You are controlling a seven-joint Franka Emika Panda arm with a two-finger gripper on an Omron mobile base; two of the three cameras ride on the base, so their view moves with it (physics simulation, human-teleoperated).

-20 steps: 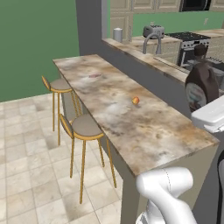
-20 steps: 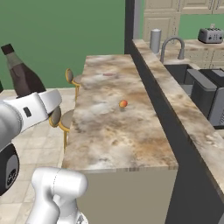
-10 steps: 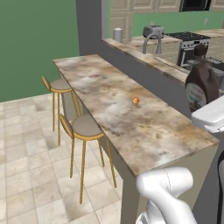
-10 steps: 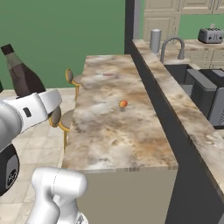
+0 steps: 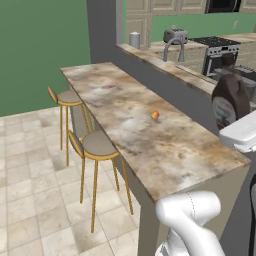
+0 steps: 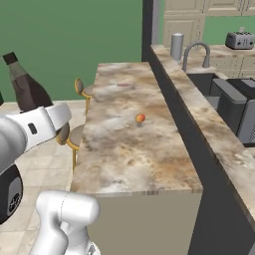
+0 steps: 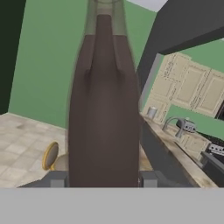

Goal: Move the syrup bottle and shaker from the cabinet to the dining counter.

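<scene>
The gripper (image 7: 103, 180) is clamped on the syrup bottle (image 7: 104, 109), its 2 fingertips (image 7: 58, 180) pressed against either side of the wide lower body. That low grip keeps the narrow neck and cap free and pointing up, so the bottle can probably be set down on its base. In the right base view the syrup bottle (image 6: 27, 87) leans a little, carried off the near end of the dining counter (image 6: 119, 154) rather than over it, in line with that end. The left base view shows the white label on the bottle (image 5: 231, 100) facing the camera. The stone top carries 1 small orange fruit (image 5: 155, 115) near its middle, leaving the near end free as a likely landing spot.
</scene>
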